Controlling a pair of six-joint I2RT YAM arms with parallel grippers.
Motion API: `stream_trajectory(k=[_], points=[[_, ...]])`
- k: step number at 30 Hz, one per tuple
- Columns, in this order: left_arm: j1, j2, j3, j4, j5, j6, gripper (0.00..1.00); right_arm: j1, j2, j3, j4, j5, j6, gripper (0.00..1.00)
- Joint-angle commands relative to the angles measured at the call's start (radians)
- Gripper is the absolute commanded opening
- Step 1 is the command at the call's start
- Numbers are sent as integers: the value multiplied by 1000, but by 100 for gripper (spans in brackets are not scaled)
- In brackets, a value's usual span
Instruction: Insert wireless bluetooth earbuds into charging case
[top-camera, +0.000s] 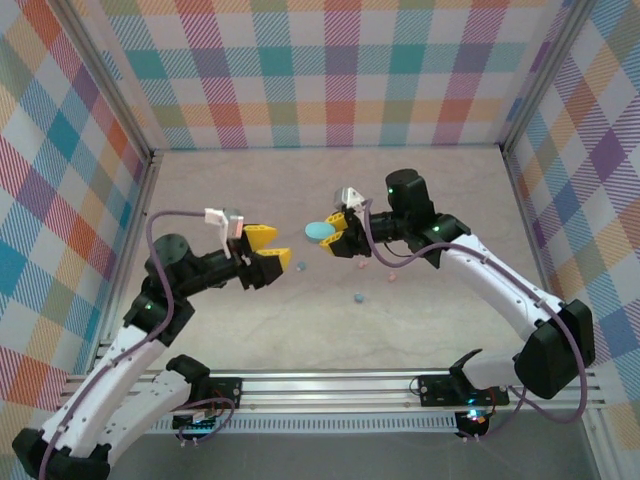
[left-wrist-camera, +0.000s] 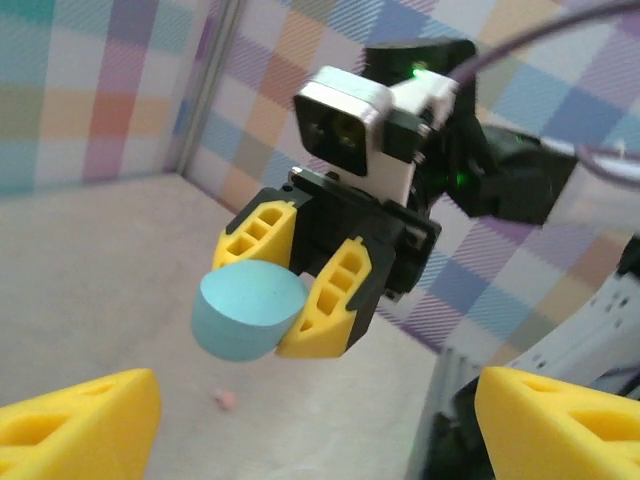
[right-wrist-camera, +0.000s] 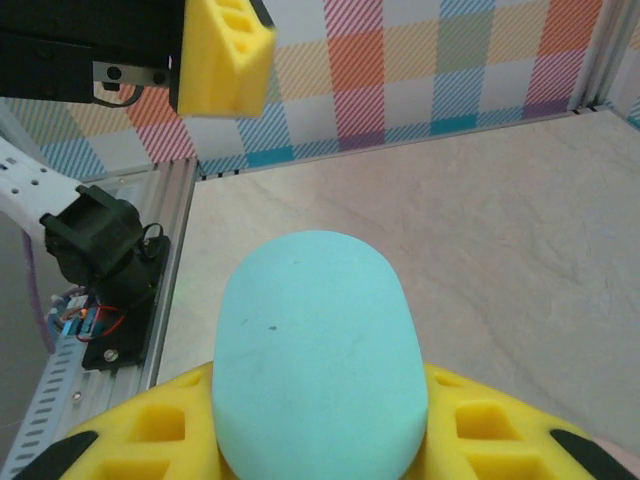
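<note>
The tabletop (top-camera: 300, 335) was pale beige with faint marbling. Pastel plaid panels (top-camera: 330, 70) enclosed it at the back and on both sides, joined at the rear corners by aluminium posts (top-camera: 98, 75). A slotted aluminium rail (top-camera: 330, 385) ran along the near edge. A small circuit board (right-wrist-camera: 88, 325) with red wiring sat beside the rail.

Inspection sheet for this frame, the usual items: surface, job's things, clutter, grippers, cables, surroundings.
Surface: pale speckled table.
Job's things: light blue case held above the table; blue earbuds and pink earbuds lie loose on the table.
Clutter: nothing seen.
Grippers: right gripper shut on the case; left gripper open, empty, facing it.
Cables: purple cable loops along the left arm, and another along the right.
Surroundings: plaid walls; metal rail at the near edge.
</note>
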Motion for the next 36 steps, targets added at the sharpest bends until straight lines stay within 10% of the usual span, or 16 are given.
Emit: stream_trajectory(k=[1,12,36], points=[[4,36,48,-108,56,395,79,1,-39,33,-66,-105,-36,25],[-6,312,128,18,320,456,66,2,-20,44,-41,-163,-12,27],[-8,338,91,239,397,264,58,3,-9,1,60,-221,17,26]])
